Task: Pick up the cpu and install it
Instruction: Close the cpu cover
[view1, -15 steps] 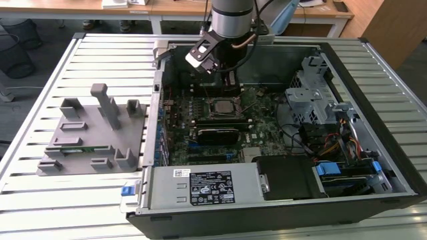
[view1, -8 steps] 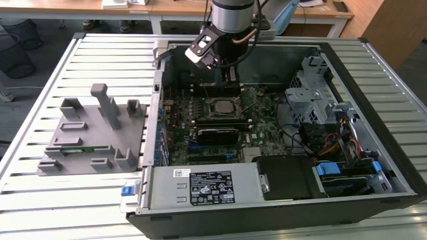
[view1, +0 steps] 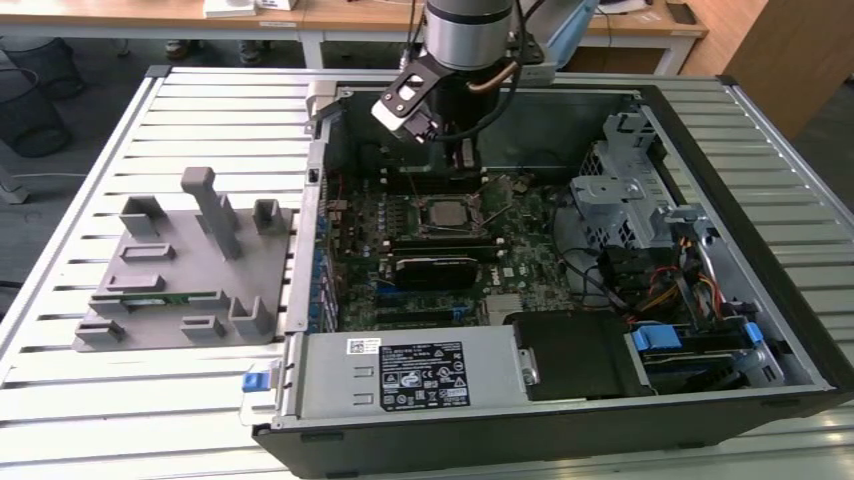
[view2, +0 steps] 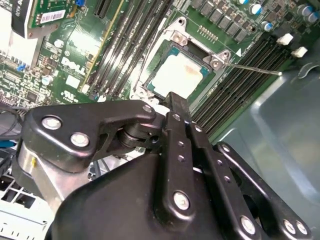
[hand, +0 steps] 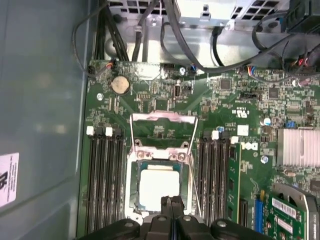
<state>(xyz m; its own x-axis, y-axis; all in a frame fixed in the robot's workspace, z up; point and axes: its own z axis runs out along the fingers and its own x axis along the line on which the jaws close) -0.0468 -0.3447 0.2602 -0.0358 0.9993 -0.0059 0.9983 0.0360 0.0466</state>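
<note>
My jaws are pressed together, pinching nothing, and the square cpu (hand: 159, 186) lies flat in its open socket (hand: 133, 192) just beneath and slightly ahead of their ends, not touching them.

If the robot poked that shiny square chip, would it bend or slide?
The cpu is probably stiff, because its flat top looks like metal. It likely won't slide, since it sits inside the socket frame. Its smooth, shiny top could be slippery for the tool.
</note>
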